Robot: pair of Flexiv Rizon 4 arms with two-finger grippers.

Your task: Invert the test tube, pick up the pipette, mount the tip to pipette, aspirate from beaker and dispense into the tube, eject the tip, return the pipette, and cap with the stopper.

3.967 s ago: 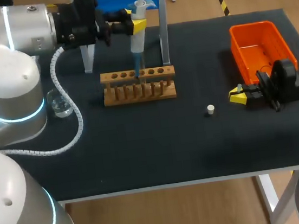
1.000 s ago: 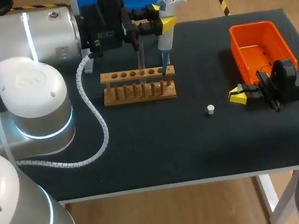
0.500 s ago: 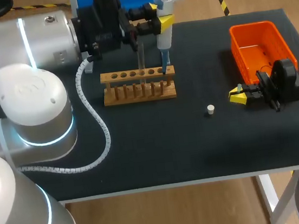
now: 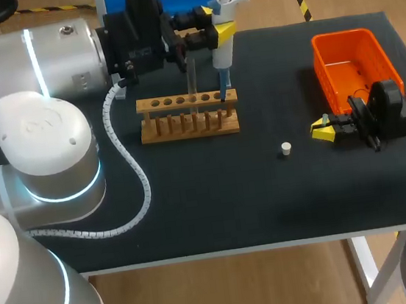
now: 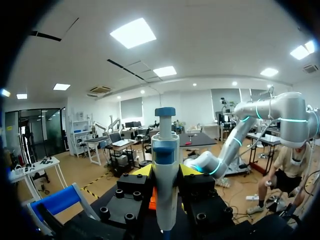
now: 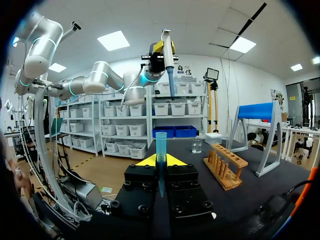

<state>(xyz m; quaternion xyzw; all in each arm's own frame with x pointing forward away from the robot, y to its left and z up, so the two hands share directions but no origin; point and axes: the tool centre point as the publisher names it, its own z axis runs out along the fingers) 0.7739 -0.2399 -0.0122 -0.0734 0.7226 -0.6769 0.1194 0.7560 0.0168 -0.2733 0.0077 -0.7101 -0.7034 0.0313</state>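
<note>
Left gripper [image 4: 205, 30] clamping upright pipette [image 4: 223, 37] over right end of wooden rack [image 4: 188, 117], white stopper [image 4: 285, 148] on dark table [image 4: 216, 195], right gripper [image 4: 322, 129] low beside orange bin [image 4: 352, 67]

A rack [image 4: 188, 115] of plain, matt wood stood on the table's [image 4: 216, 202] matt dark cloth, well apart from a glossy orange plastic bin [image 4: 347, 60]. The pipette [image 4: 221, 23] showed smooth white and blue plastic, and the pipette tip [image 6: 160, 145] was translucent blue plastic. A beaker [image 6: 197, 144] looked like clear glass. The left arm [image 4: 36, 61] wore a glossy silver-and-white shell, its cable [image 4: 127, 169] wrapped in ribbed white plastic.
</note>
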